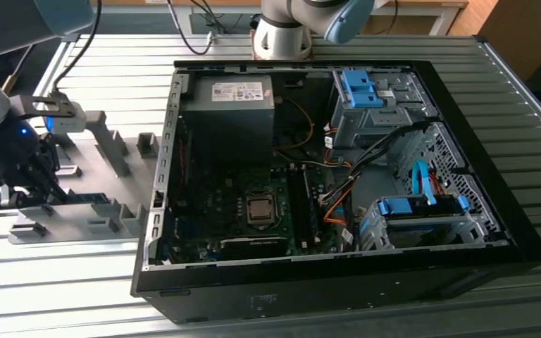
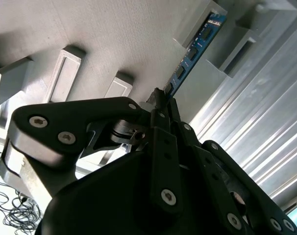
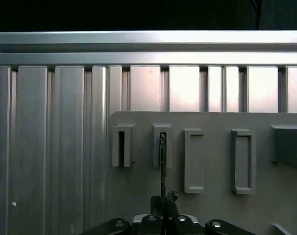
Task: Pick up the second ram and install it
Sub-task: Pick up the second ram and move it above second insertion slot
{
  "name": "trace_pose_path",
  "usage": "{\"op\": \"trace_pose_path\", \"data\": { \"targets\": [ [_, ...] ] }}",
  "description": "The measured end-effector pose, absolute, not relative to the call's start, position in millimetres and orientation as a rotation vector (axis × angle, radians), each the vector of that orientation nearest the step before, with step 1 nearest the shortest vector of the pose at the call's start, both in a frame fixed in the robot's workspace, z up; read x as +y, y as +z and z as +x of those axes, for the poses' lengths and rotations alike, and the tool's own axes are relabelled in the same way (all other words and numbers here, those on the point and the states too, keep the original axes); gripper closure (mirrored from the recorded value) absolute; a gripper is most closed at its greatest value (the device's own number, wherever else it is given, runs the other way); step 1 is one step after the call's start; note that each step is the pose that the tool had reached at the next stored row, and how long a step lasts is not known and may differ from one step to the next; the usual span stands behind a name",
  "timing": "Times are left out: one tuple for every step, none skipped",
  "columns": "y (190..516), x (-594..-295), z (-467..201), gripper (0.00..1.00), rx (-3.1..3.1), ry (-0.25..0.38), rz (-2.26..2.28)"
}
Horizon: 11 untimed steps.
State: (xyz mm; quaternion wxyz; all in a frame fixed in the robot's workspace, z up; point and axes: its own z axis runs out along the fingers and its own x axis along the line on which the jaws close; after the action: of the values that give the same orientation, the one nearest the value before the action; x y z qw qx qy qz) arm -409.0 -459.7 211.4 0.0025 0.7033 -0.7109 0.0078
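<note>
On the slatted aluminium table (image 1: pixel 64 282) there are two main things: one open black computer case (image 1: pixel 346 296) and, on the exterior view's left of it, one flat grey fixture plate (image 1: pixel 87 176) with raised holders. The black linkage-type gripper (image 1: pixel 45 191) is down over that plate, well apart from the case. In both wrist views its two fingers are drawn in close on the near end of the second ram (image 2: pixel 192 51) – a long, thin blue-green circuit-board stick standing on its edge – with the fingertips (image 2: pixel 158 95) pressed to either face, so the claw (image 3: pixel 163 198) is nearly closed with the stick pinched between. The stick (image 3: pixel 162 161) is seen edge-on in the first wrist view, a thin dark line running from the gripper into the slot of one grey rectangular holder (image 3: pixel 162 128). That holder is the second in a row of four frame-shaped holders, counted from the one nearest the plate's edge, and one solid grey block (image 3: pixel 288 146) stands beyond the fourth. In the second wrist view four dark chips can be counted along the visible stretch of the stick. Inside the case lie one square silver processor socket (image 1: pixel 259 210) and two bright blue plastic drive brackets (image 1: pixel 360 88) – the second (image 1: pixel 421 205) sits nearer the case's front wall.
</note>
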Motion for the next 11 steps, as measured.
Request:
{"op": "trace_pose_path", "data": {
  "targets": [
    [211.7, -459.7, -409.0, 0.86, -2.230, 0.024, 2.206],
    [211.9, -459.6, -409.0, 0.86, -2.230, 0.024, 2.206],
    [212.1, -459.7, -409.0, 0.86, -2.230, 0.024, 2.206],
    [212.5, -459.7, -409.0, 0.86, -2.230, 0.024, 2.206],
    [212.7, -459.7, -409.0, 0.86, -2.230, 0.024, 2.206],
    [212.9, -459.7, -409.0, 0.86, -2.230, 0.024, 2.206],
    [213.0, -459.7, -409.0, 0.86, -2.230, 0.025, 2.206],
    [213.2, -459.6, -409.0, 0.86, -2.230, 0.024, 2.206],
    [213.3, -459.6, -409.0, 0.86, -2.230, 0.024, 2.206],
    [213.4, -459.6, -409.0, 0.86, -2.230, 0.024, 2.206],
    [213.7, -459.6, -409.0, 0.86, -2.230, 0.024, 2.206]
  ]
}}
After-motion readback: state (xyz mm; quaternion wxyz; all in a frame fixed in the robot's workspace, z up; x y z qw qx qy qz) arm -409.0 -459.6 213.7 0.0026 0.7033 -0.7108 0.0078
